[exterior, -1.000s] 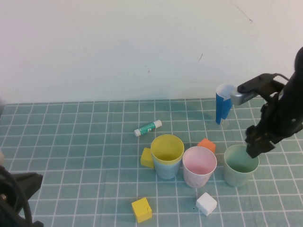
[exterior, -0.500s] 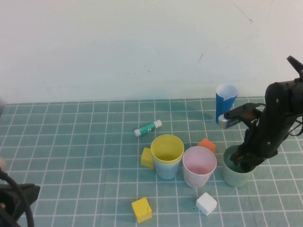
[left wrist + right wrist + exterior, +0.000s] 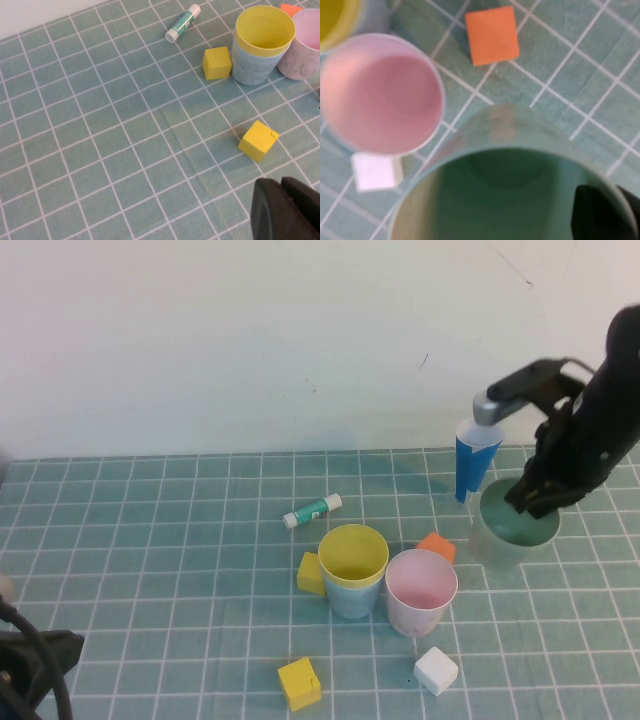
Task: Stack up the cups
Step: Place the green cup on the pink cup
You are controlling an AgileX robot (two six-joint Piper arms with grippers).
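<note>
Here, a teal grid-patterned worktop [image 3: 150, 540] meets a plain white wall [image 3: 250, 340]. The right claw [image 3: 530, 502] grips the pale green cup [image 3: 510, 530], raised at right; the left claw [image 3: 287, 210] sits clenched at the near-left corner.

1. The right arm reached in from the right side of the table, its wrist bent downward.
2. The right gripper [image 3: 532, 502] was raised above the table, clamped on the rim of the pale green cup [image 3: 512, 530].
3. The left gripper [image 3: 286, 210] was held high at the near left corner, fingers closed, holding nothing.
</note>
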